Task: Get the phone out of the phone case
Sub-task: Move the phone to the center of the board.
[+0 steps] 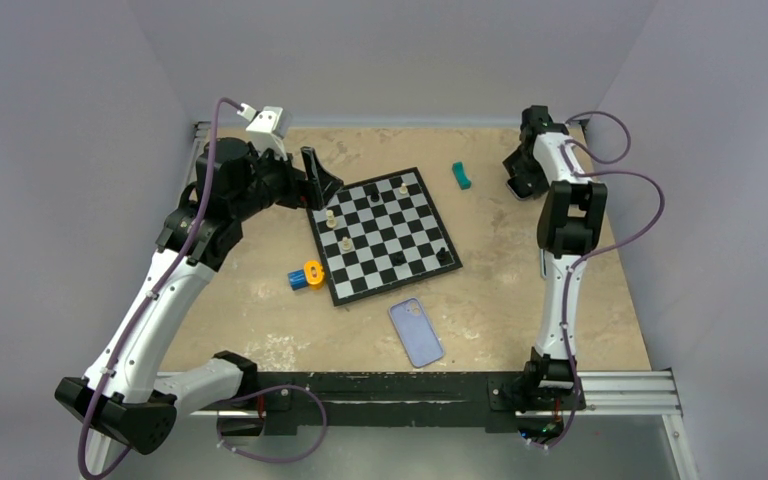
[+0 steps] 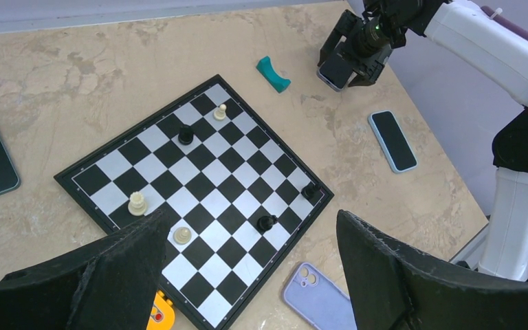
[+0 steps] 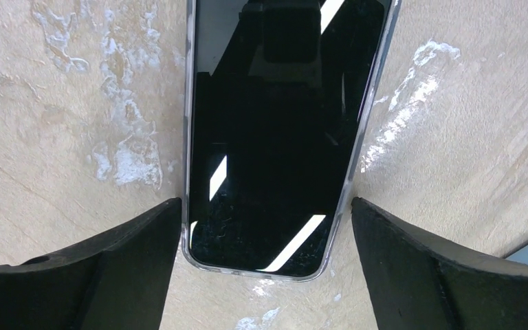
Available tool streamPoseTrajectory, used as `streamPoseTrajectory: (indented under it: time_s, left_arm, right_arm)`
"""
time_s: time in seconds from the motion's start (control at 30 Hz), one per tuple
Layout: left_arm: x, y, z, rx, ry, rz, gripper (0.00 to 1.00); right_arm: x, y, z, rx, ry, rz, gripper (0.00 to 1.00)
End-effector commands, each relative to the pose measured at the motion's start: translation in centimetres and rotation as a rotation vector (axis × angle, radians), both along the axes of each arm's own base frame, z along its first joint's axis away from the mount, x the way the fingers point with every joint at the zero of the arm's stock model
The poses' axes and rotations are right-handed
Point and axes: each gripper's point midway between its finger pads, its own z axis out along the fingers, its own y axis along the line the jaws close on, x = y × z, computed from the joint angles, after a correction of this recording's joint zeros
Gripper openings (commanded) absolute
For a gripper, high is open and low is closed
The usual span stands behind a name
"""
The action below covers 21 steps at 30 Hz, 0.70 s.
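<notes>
Straddling the phone, the right pincer hangs spread wide.

Wide-spread left fingers; right fingers spread, pointing down.

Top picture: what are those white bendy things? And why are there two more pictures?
Those are two robot arms, a left arm and a right arm, each ending in a two-finger gripper. The top picture comes from a camera above them. The other two come from small cameras on the wrists, so you see black fingers at the bottom. On the table lie a chessboard with a few pieces, a purple case lying open side up, a teal block and a blue-and-orange toy. The left gripper is open and holds nothing. The right gripper has a finger on each side of a phone in a clear case. I can't tell if it is squeezing it.
</notes>
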Motion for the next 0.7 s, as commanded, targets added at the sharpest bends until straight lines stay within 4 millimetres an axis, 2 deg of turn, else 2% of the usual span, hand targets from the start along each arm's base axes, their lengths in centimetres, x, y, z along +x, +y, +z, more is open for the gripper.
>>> streamPoseTrajectory:
  time_s: [0.0,0.13,0.2,0.23,0.33,0.4,0.47,0.53,0.67]
  left_arm:
    - [0.4,-0.3,0.5,-0.019,-0.029,0.000,0.93]
    - [0.4,-0.2,0.4,-0.016,-0.027,-0.001,0.93]
    - [0.3,-0.3,0.5,-0.019,-0.029,-0.003,0.93]
    - [0.2,-0.3,0.6,-0.020,-0.030,-0.005,0.93]
    - [0.1,-0.2,0.9,-0.020,-0.036,-0.005,0.93]
    - [0.0,-0.2,0.9,-0.021,-0.035,-0.005,0.93]
    - [0.1,-0.2,0.9,-0.020,-0.036,-0.005,0.93]
    - [0.0,-0.2,0.9,-0.020,-0.038,-0.005,0.93]
    - [0.1,0.0,0.8,-0.012,-0.042,0.004,0.93]
  right_arm:
    - [-0.5,0.5,-0.7,0.024,0.037,0.042,0.87]
    - [-2.3,2.5,-0.5,0.098,0.031,0.098,0.65]
    - [-4.2,3.8,0.1,0.111,0.025,0.128,0.62]
    - [-5.1,4.6,1.4,0.116,-0.006,0.148,0.62]
    - [-8.7,6.9,2.0,0.170,-0.041,0.196,0.63]
    - [-10.8,9.1,1.4,0.229,-0.042,0.244,0.70]
    - [-12.1,9.9,0.9,0.270,-0.028,0.278,0.86]
    - [-11.8,9.2,1.1,0.230,-0.021,0.298,0.97]
    - [-10.7,7.7,0.2,0.164,0.073,0.304,0.98]
